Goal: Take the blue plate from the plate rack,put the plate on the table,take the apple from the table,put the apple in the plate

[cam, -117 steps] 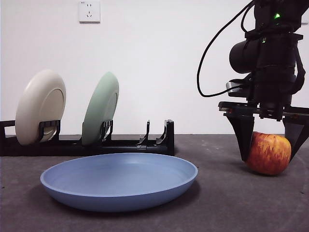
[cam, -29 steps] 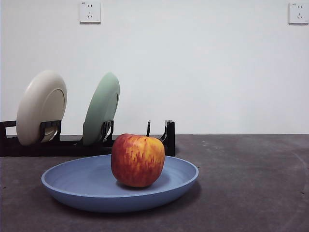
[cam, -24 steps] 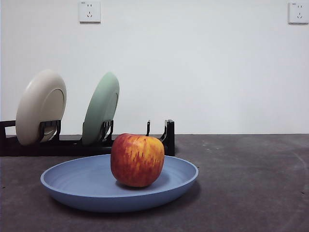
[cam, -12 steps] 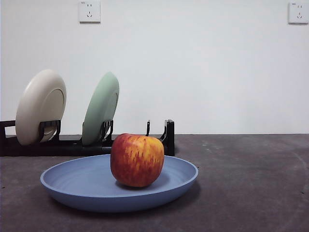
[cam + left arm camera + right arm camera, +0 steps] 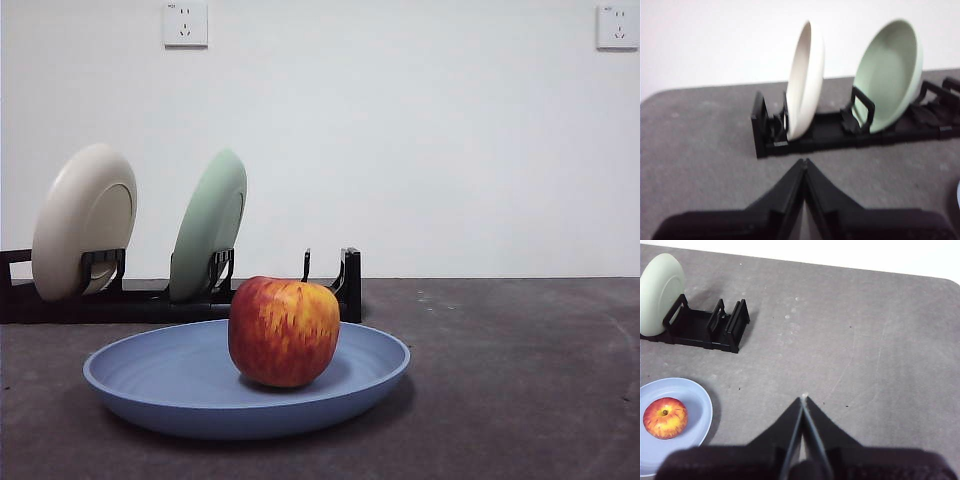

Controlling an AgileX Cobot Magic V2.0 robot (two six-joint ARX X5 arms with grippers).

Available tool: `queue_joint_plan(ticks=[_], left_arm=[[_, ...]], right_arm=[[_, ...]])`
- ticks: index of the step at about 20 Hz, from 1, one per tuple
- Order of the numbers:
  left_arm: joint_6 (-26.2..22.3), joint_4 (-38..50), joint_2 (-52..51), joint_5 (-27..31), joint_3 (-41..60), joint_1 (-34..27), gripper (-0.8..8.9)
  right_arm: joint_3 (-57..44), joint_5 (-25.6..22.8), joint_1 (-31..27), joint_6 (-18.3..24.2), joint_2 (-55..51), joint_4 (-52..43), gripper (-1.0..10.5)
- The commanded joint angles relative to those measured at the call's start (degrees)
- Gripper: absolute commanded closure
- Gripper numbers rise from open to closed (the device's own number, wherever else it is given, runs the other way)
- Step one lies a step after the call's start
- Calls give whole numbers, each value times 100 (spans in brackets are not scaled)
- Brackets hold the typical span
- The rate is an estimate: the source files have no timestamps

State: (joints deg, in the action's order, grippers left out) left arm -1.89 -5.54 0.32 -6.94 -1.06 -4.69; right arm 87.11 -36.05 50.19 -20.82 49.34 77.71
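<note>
Red and yellow-streaked, the apple [image 5: 285, 331] sits inside the blue plate [image 5: 160, 385], a little off its middle, and the plate lies flat on the table [image 5: 520, 380] just in front of the plate rack [image 5: 260, 298]. The rack carries a cream plate [image 5: 82, 220] towards one end and a pale green plate [image 5: 208, 224] beside it, with the slots at the other end bare.

Neither arm is near the fruit. The left gripper [image 5: 804, 162] hangs over the table facing the rack, jaws pressed together on nothing. The right gripper [image 5: 803, 400] is pinched closed too, well apart from the plate, over bare table.

To my eye every step is finished; nothing seems left to do.
</note>
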Motion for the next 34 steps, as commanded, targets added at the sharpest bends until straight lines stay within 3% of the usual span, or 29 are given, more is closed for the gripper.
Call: queue_joint_plan(ticks=[1, 17, 21, 23, 25, 27, 31, 34], left_arm=[[-7, -269, -9, 118, 61, 122, 817], [11, -382, 822, 98, 59, 146, 817], [11, -382, 1008, 98, 59, 146, 817], [11, -382, 1093, 96, 59, 146, 817], [11, -341, 1176, 98, 57, 146, 817], [11, -334, 1185, 96, 57, 146, 817], [11, -337, 1185, 96, 57, 146, 817], [11, -337, 1185, 96, 57, 146, 817]], right_arm=[[-9, -20, 2, -66, 0, 114, 946], [-9, -22, 2, -52, 0, 114, 946], [-22, -249, 50, 391, 61, 114, 946], [-118, -713, -184, 612, 90, 105, 946], [-424, -710, -673, 610, -37, -205, 946], [-1209, -197, -1397, 776, -411, -1189, 946], [-3515, 1296, -2741, 2262, -1335, -4006, 946], [-4774, 2129, -3359, 2798, -1779, -5298, 946]])
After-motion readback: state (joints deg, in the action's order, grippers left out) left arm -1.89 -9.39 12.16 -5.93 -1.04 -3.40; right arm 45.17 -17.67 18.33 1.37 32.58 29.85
